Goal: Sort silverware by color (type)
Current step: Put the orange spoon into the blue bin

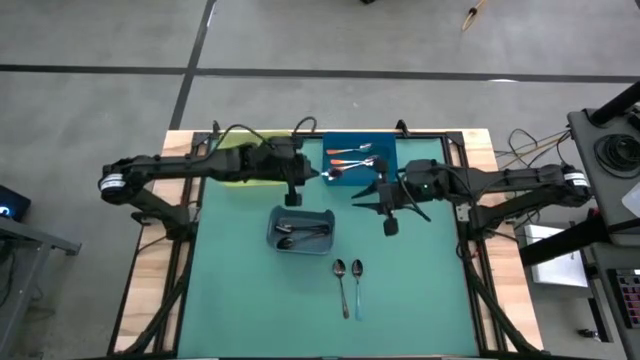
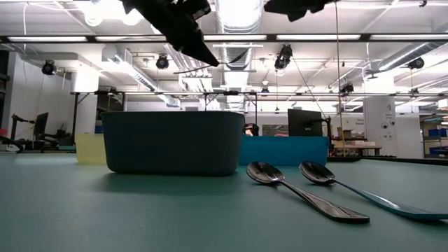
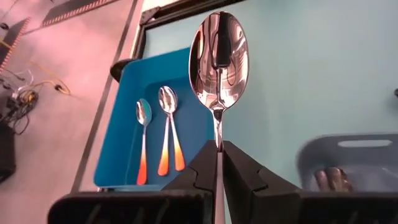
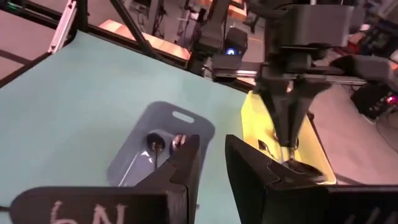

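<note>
Grey bin (image 1: 303, 231) mid-mat; blue tray (image 1: 385, 148) at far edge; yellow bin (image 1: 232, 168) beside it.

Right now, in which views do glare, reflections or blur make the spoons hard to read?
Left wrist view: held spoon mirrors the gripper; grey bin blurred. Low view: ceiling lights glare, two near spoons sharp. High view: spoons small and unevenly lit.
</note>
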Controlling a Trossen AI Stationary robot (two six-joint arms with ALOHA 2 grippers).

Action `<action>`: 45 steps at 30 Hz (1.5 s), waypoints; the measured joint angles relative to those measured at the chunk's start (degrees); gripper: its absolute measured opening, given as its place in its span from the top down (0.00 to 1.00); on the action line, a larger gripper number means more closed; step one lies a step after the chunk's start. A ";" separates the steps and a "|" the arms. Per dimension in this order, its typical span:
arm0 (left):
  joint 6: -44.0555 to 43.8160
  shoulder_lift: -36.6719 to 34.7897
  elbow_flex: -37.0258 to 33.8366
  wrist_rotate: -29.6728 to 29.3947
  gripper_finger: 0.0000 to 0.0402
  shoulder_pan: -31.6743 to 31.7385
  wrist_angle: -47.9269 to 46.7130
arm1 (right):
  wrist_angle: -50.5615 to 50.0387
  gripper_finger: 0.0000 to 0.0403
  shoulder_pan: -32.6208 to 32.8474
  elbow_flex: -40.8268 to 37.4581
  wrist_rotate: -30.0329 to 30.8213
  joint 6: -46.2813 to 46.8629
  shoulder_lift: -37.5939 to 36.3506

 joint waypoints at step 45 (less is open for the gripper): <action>9.05 30.88 25.33 10.62 1.00 17.17 5.36 | 9.41 0.83 -24.42 -9.88 -29.56 -4.84 -3.19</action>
